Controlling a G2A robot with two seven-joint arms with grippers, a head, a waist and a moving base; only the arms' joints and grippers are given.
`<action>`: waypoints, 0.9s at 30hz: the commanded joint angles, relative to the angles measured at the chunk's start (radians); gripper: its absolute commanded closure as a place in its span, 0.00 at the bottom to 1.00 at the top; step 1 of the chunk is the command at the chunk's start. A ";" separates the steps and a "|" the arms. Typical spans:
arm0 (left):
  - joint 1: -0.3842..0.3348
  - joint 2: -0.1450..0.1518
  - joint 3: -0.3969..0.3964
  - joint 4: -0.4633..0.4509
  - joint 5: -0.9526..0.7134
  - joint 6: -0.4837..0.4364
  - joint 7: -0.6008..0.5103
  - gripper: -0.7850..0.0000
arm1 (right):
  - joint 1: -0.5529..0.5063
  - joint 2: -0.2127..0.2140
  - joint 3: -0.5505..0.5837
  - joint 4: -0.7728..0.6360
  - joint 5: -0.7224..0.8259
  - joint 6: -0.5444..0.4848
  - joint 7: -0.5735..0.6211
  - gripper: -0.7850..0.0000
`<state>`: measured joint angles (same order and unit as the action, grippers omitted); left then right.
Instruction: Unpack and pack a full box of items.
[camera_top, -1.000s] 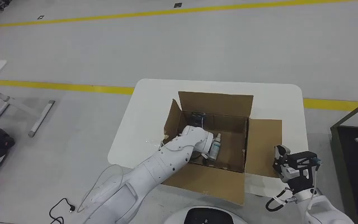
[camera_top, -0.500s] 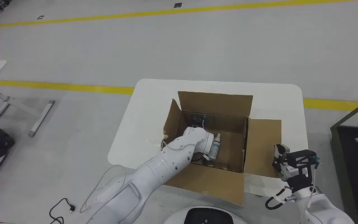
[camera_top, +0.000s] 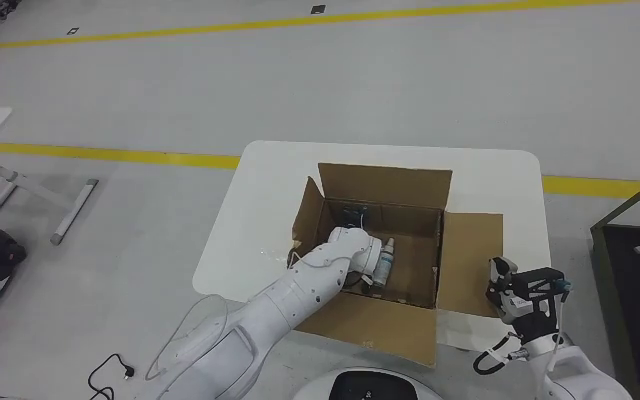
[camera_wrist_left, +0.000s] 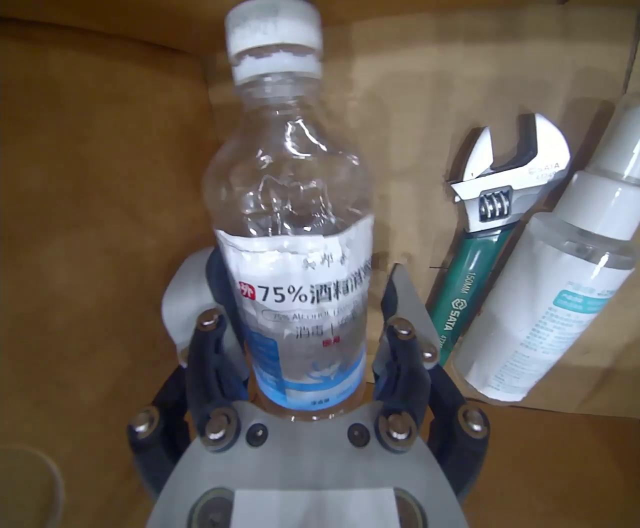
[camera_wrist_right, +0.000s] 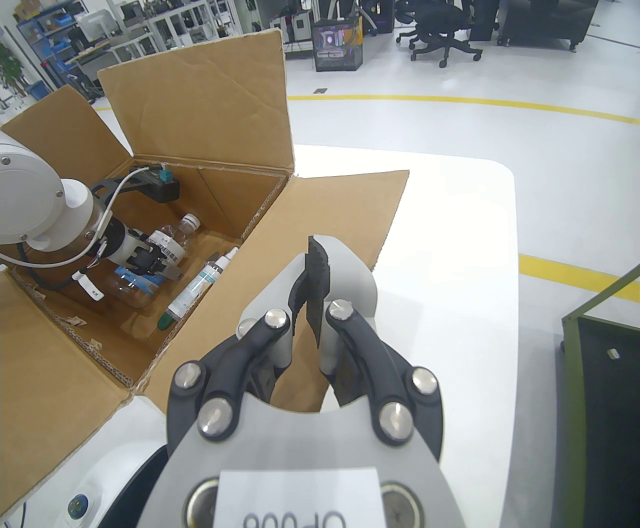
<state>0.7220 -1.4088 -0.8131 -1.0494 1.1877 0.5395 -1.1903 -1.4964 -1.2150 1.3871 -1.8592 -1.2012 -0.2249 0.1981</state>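
Top view: an open cardboard box (camera_top: 385, 185) sits at the centre of a white table (camera_top: 270, 200), its four flaps folded outward. The left arm enters the box from 7 o'clock, with the forearm sloping down over the near wall and the wrist bent low inside. The left gripper (camera_wrist_left: 305, 320) is closing around a clear bottle (camera_wrist_left: 292, 210), one finger on each side of the labelled lower body and the white cap pointing away from the wrist. The bottle is inside the box, in its 9 o'clock half; whether it rests on the floor cannot be told. An adjustable wrench (camera_wrist_left: 492, 235) with a green handle lies just beside the bottle. A white spray bottle (camera_wrist_left: 550, 300) lies on the wrench's other side, touching it. The right gripper (camera_wrist_right: 312, 280) is at 4 o'clock from the box, above the outer edge of the 3 o'clock flap. Its fingers are closed together and hold nothing.
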 joint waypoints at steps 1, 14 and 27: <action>0.001 -0.003 -0.003 0.006 0.001 0.000 0.003 0.85 | -0.001 0.000 0.000 0.001 0.001 0.000 -0.001 1.00; 0.016 -0.004 -0.053 -0.053 0.019 -0.020 -0.018 1.00 | -0.024 0.002 0.058 -0.015 0.120 -0.016 -0.035 0.00; 0.153 0.043 -0.173 -0.389 0.123 -0.101 -0.183 1.00 | 0.008 0.005 0.060 0.076 0.586 -0.208 0.144 0.22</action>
<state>0.8641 -1.3688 -0.9784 -1.4103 1.3072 0.4428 -1.3631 -1.4932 -1.2099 1.4531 -1.7930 -0.6303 -0.4258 0.3330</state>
